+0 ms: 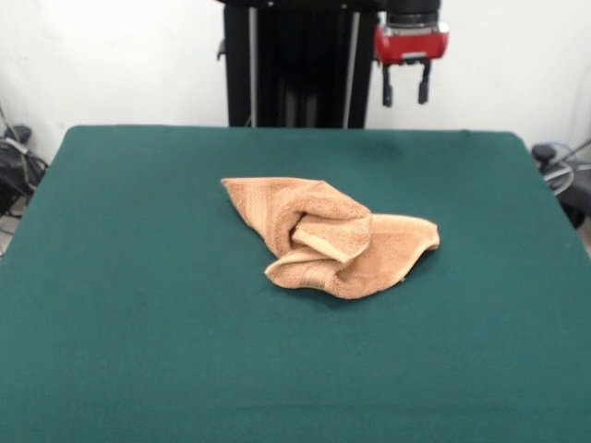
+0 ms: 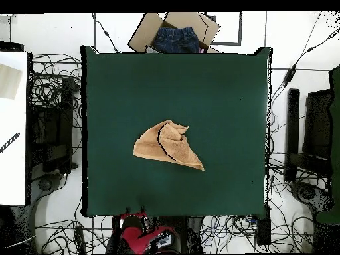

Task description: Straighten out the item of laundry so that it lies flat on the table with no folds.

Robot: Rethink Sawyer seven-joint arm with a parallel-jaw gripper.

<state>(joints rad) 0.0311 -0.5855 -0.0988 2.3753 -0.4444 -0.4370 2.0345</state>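
The item of laundry point(image 1: 332, 235) is a light orange-tan terry towel, crumpled and folded over itself near the middle of the dark green table point(image 1: 138, 305). From overhead the item of laundry point(image 2: 168, 144) forms a rough triangle with a raised fold across it, on the table point(image 2: 219, 93). My gripper point(image 1: 406, 94) hangs high beyond the table's far edge, well away from the towel. Its two black fingers stand apart with nothing between them. From overhead the gripper point(image 2: 135, 222) sits just off the table's bottom edge.
A cardboard box point(image 2: 174, 32) holding blue denim lies beyond the table's top edge in the overhead view. Cables and dark equipment surround the table on the floor. A white surface point(image 2: 12, 126) stands at the left.
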